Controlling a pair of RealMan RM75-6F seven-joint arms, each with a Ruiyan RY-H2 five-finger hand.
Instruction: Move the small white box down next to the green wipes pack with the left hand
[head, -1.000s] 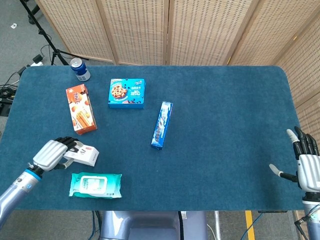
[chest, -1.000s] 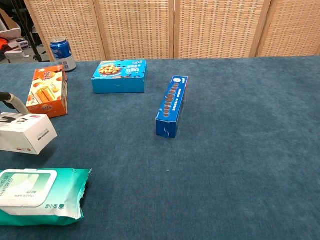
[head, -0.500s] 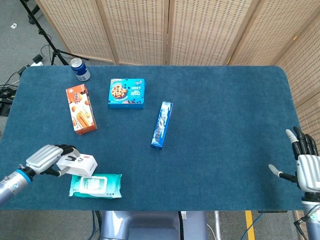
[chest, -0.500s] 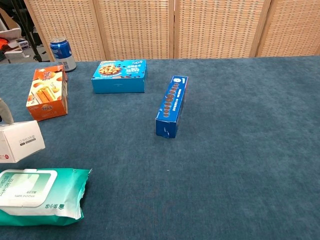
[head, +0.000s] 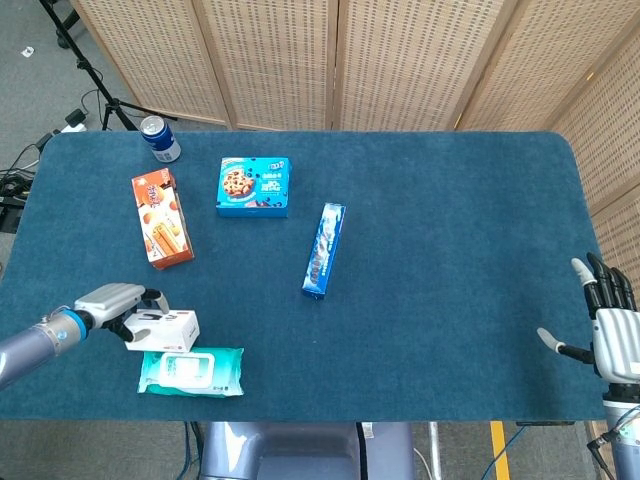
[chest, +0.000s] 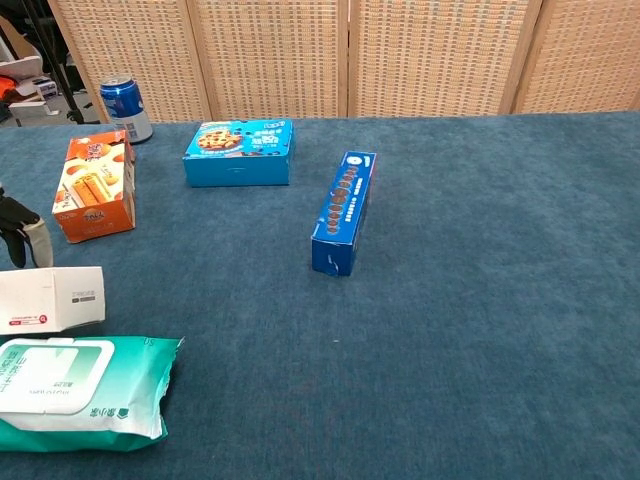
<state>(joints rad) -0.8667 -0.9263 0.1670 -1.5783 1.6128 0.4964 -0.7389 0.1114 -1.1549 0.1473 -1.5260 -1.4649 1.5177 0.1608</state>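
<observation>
Compared with a second ago, the small white cardboard box (head: 163, 330) has come down the table toward the near edge: it was up beside the lower end of the orange box and tilted in the grip, and it is now held nearly level over the blue cloth just above the green wipes pack (head: 191, 370), close enough that their edges seem to touch in the head view. In the chest view the small white box (chest: 52, 298) appears directly behind the green wipes pack (chest: 82, 388) with its long side facing the camera. The left hand (head: 112, 305) has turned and shifted a little with it; its fingers (head: 143, 312) wrap the left end of the box, so it holds the box. In the chest view only a few dark and pale fingers (chest: 22, 232) show at the left edge, above the box. The right hand (head: 612, 325) has not moved; it hangs off the table's right side with its fingers spread apart and nothing in them.

Print on the white box's side is too small to read; a small patch of red print is near its lower edge. The wipes pack has a white flip lid and illegible small text. Behind stand an orange snack box (chest: 93, 185) picturing wafer sticks, a flat blue cookie box (chest: 240, 151) picturing chocolate-chip cookies, a long narrow blue biscuit box (chest: 343, 211), and a blue drink can (chest: 125, 107); none of their lettering is legible.
</observation>
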